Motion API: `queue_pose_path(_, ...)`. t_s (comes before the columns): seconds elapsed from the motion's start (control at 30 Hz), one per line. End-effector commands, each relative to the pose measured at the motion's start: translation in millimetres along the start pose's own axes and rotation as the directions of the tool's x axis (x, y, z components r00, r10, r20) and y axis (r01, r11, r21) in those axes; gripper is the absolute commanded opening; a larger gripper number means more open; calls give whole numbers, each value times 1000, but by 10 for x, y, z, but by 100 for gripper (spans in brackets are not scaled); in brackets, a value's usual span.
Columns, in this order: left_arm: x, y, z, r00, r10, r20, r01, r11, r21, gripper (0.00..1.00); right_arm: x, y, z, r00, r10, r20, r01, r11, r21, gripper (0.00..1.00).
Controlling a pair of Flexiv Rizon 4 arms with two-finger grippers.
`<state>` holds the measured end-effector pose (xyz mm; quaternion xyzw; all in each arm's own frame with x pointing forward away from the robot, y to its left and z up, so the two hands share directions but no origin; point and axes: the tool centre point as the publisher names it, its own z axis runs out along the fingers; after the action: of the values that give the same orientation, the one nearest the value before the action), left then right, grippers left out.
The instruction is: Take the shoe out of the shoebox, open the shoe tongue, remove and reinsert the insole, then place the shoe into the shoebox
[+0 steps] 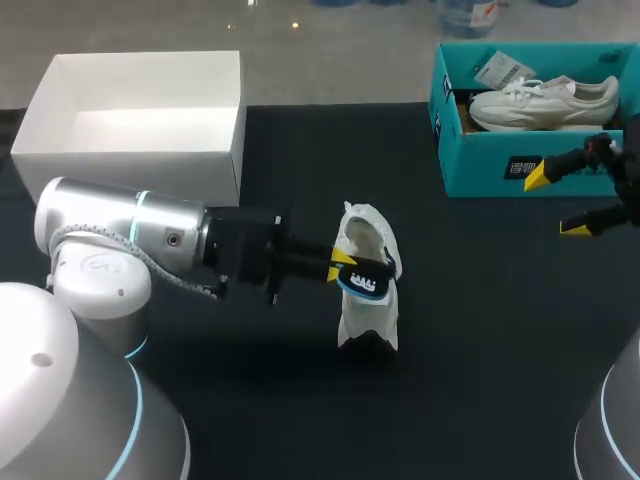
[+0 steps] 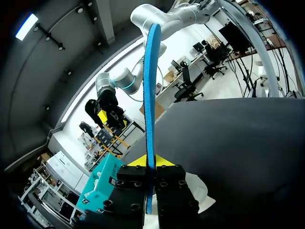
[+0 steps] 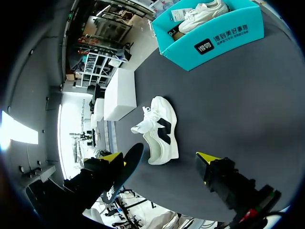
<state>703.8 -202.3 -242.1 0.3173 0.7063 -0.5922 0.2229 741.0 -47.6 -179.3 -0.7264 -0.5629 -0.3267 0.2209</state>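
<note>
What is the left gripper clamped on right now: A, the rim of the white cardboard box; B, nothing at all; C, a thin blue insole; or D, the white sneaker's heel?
C: in the left wrist view the left gripper is shut on the thin blue insole, which stands edge-on between its fingers, just above the white sneaker on the black table.

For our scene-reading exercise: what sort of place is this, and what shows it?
Probably a robot test bench in a lab: a left arm and right arm stand at a dark table, the left jaws hold a blue insole at a white shoe, and a teal shoebox holds another shoe.
</note>
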Motion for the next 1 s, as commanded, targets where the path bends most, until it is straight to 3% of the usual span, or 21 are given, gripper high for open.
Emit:
queue_pose_path(0.03,32,-27,-51,1000,1,-9,-1,1000,-13,0,1,-6,3,1000,1,4,-1,1000,-1,100)
queue_pose_path(0.5,140,381,28,999,-18,-36,15,997,-70,0,1,-6,3,1000,1,4,-1,1000,-1,100)
queue_pose_path(1.0,113,468,-29,999,-23,-48,16,991,-135,0,1,-6,3,1000,1,4,-1,1000,-1,100)
